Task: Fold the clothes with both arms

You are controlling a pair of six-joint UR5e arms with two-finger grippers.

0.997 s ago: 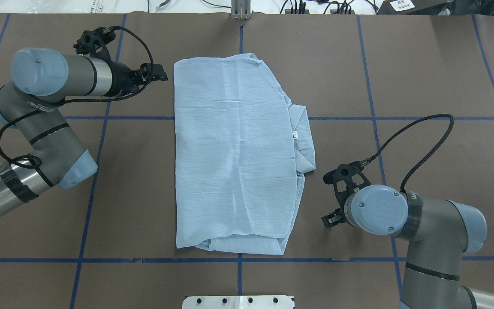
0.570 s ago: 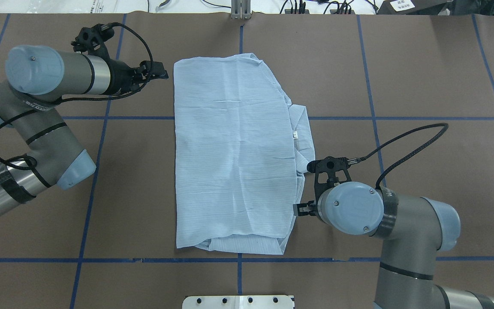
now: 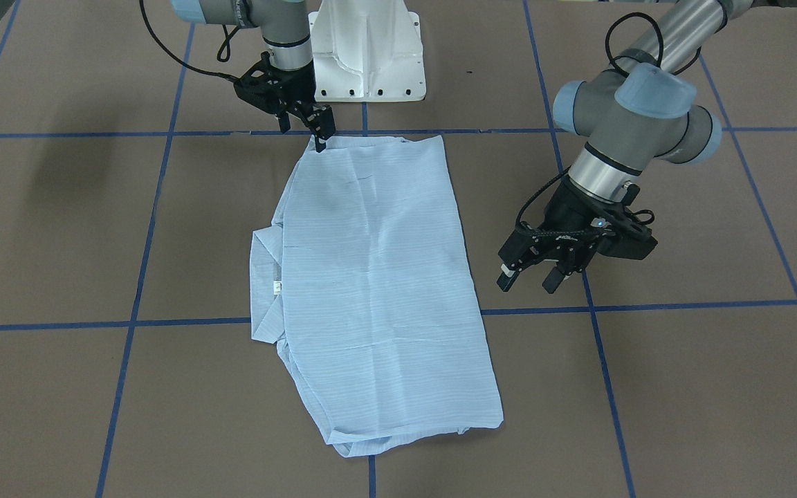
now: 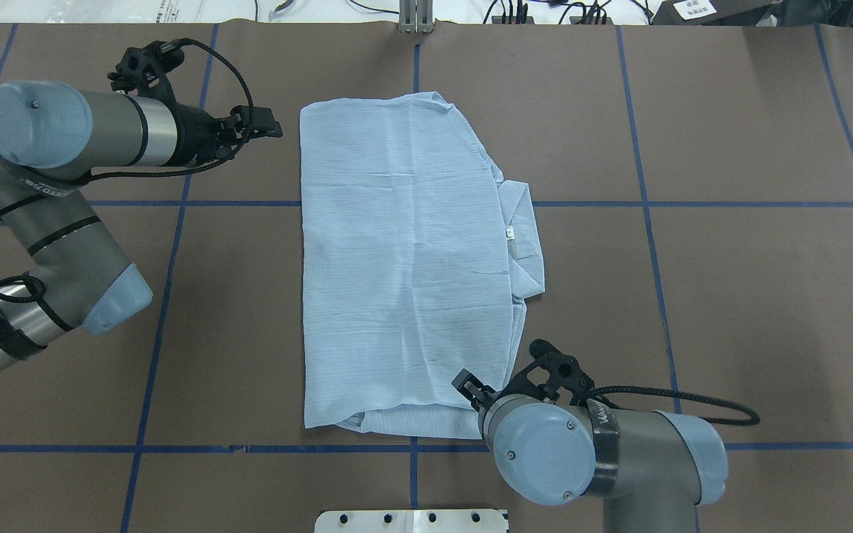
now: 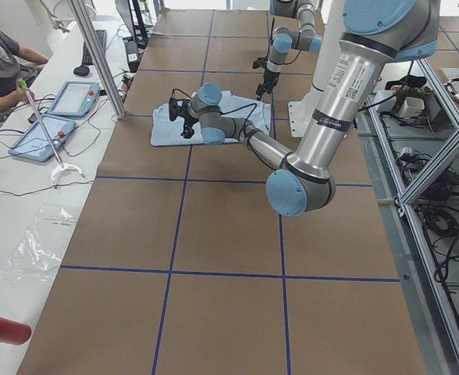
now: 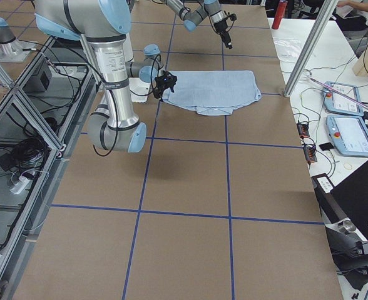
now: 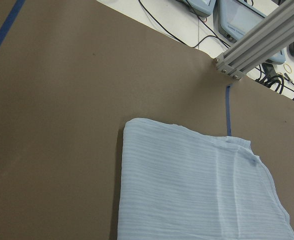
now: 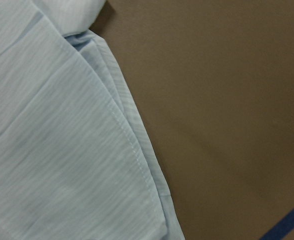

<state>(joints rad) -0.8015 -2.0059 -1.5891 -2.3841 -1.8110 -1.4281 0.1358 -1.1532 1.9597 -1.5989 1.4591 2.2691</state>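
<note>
Moved within the last second: right gripper (image 3: 307, 130), from beside the right edge of the shirt (image 4: 404, 259) down to its near right corner; left gripper (image 3: 528, 278), drawn back a little from the far left corner. Right: jaws apart, poised at the corner's stacked hems, holding nothing. Left: jaws apart, just beside the far left corner, clear of the cloth, holding nothing. Shirt: flat on the brown table (image 4: 730, 148), folded to a long panel, collar and label peeking out at the right edge. Likely step: approach to two corners for the next fold, grasps not yet made. Risk: thin layered edge, apt to separate in a pinch.
</note>
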